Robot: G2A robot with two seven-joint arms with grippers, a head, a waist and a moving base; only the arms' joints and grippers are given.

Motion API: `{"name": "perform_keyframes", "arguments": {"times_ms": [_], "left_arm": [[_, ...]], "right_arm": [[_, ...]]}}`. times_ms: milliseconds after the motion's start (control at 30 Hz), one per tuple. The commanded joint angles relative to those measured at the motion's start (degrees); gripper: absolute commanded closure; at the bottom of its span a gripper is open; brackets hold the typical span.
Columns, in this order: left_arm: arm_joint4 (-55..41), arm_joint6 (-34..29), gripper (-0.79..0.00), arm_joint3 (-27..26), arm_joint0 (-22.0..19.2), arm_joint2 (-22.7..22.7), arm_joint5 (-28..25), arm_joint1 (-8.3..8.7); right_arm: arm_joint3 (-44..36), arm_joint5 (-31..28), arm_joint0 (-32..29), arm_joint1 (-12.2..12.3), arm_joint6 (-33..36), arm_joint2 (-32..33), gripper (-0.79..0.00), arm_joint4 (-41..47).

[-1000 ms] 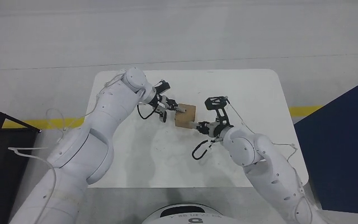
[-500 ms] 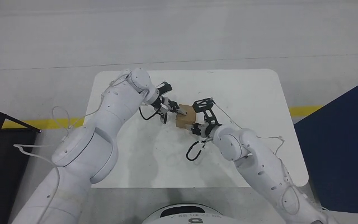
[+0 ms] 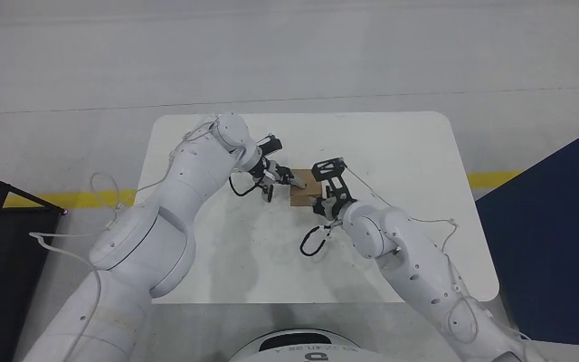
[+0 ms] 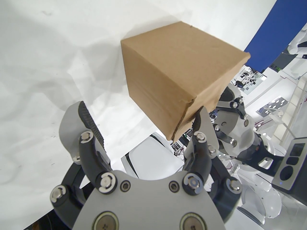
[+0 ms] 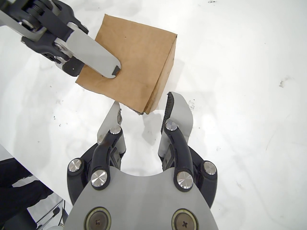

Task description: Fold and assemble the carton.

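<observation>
A small brown carton point(image 3: 304, 186) sits folded into a box shape near the middle of the white table point(image 3: 398, 154). My left gripper point(image 3: 280, 179) is at its left side, open. In the right wrist view one of its fingers point(image 5: 105, 60) lies on the carton's top face point(image 5: 134, 60), and the other sits lower, beside the carton wall. From the left wrist view, the carton point(image 4: 177, 72) stands just ahead of the left gripper point(image 4: 142, 118). My right gripper point(image 5: 144, 107) is open at the carton's near right corner, where a seam edge sits between its fingertips.
The table has bare surface to the right of the carton, behind it and in front of it. Cables hang from both wrists close to the carton. A blue panel point(image 3: 534, 235) stands off the table's right side.
My right gripper has moved left to the carton's corner, its wrist turning. The left gripper has edged slightly right, over the carton's top. The carton has hardly shifted.
</observation>
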Motion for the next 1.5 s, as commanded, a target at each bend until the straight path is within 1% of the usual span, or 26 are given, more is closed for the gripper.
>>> {"name": "perform_keyframes", "arguments": {"times_ms": [0,33,67,167,200,267,367,400,467,500,533,600,633,733,767,867,1000,1067,1100,1133,1167,1200,1267,1467], "left_arm": [[0.0,0.2,-0.785,0.1,0.0,-0.1,-0.2,-0.08],[-0.1,0.3,-0.785,0.2,-0.1,-0.3,-0.4,-0.1],[-0.2,0.5,-0.785,0.4,-0.1,-0.4,-0.6,-0.09],[-1.2,1.1,-0.785,1.3,-0.8,-1.4,-1.8,0.21],[-1.4,1.2,-0.785,1.5,-1.0,-1.7,-2.1,0.32],[-2.2,1.6,-0.785,2.4,-1.7,-2.6,-3.2,0.82],[-3.3,2.5,-0.785,4.6,-2.8,-4.1,-5.0,1.98],[-4.0,2.9,-0.785,5.6,-3.1,-4.8,-5.6,2.48],[-5.0,4.1,-0.785,8.2,-3.8,-6.0,-7.2,3.67],[-5.8,4.9,-0.785,10.3,-4.3,-6.9,-8.3,4.54],[-6.2,5.1,-0.785,11.2,-4.5,-7.2,-9.0,4.95],[-7.9,6.0,-0.785,15.0,-5.0,-8.4,-11.2,6.29],[-8.7,6.5,-0.785,17.0,-5.2,-8.9,-12.5,6.92],[-11.1,8.4,-0.785,17.2,-3.5,-10.3,-13.2,9.56],[-11.9,8.8,-0.785,17.2,-2.8,-10.7,-13.3,10.54],[-14.1,9.4,-0.785,17.2,-0.7,-12.1,-14.3,13.24],[-16.3,9.1,-0.785,17.2,1.1,-13.4,-16.3,14.65],[-16.9,8.7,-0.785,17.1,1.7,-13.9,-17.2,14.78],[-16.9,8.7,-0.785,16.8,1.9,-14.0,-17.4,14.78],[-16.9,8.7,-0.785,16.5,2.0,-14.1,-17.5,14.76],[-17.1,8.7,-0.785,15.9,2.2,-14.3,-17.6,14.76],[-17.0,8.7,-0.785,15.6,2.3,-14.3,-17.6,14.77],[-17.0,8.8,-0.785,14.5,2.6,-14.5,-17.4,14.82],[-16.4,9.6,-0.785,9.2,4.3,-14.9,-15.8,15.29]], "right_arm": [[-1.4,-0.6,-0.8,0.2,0.3,0.4,-0.483,-0.6],[-2.2,-0.9,-1.2,0.3,0.5,0.6,-0.542,-1.0],[-3.2,-1.2,-1.7,0.3,0.8,0.9,-0.573,-1.3],[-6.3,-2.3,-3.0,0.7,2.0,1.8,-0.625,-2.8],[-7.0,-2.4,-3.3,0.7,2.2,2.0,-0.656,-3.0],[-9.0,-3.1,-3.9,0.9,2.7,2.6,-0.662,-3.4],[-10.5,-5.1,-3.7,1.0,3.7,3.0,-0.646,-3.5],[-10.4,-5.8,-3.2,1.0,4.1,2.9,-0.646,-4.2],[-9.6,-7.3,-1.8,0.9,4.8,1.9,-0.696,-5.7],[-9.1,-8.0,-0.8,0.7,5.2,1.2,-0.68,-5.6],[-8.8,-8.2,-0.2,0.6,5.5,0.9,-0.659,-5.5],[-7.1,-9.5,2.1,0.3,6.9,-0.2,-0.65,-6.0],[-5.6,-10.1,3.6,0.2,7.4,-1.0,-0.659,-8.8],[-2.4,-10.5,7.3,-0.6,8.4,-3.9,-0.686,-10.9],[-1.5,-10.6,8.4,-0.9,8.8,-4.7,-0.683,-11.1],[1.1,-10.7,11.6,-1.8,9.8,-6.6,-0.656,-10.7],[4.0,-10.5,14.2,-2.7,10.1,-8.3,-0.585,-10.1],[5.0,-10.4,15.1,-3.1,10.1,-8.8,-0.508,-9.8],[5.5,-10.4,15.5,-3.3,10.1,-9.0,-0.48,-9.6],[5.8,-10.4,15.7,-3.4,10.0,-9.1,-0.471,-9.6],[6.2,-10.3,16.1,-3.6,10.1,-9.2,-0.437,-9.5],[6.4,-10.2,16.2,-3.6,10.0,-9.2,-0.379,-9.4],[6.9,-10.1,16.5,-3.9,10.1,-9.3,-0.317,-9.3],[7.7,-10.3,16.5,-4.3,9.9,-9.6,-0.277,-9.7]]}}
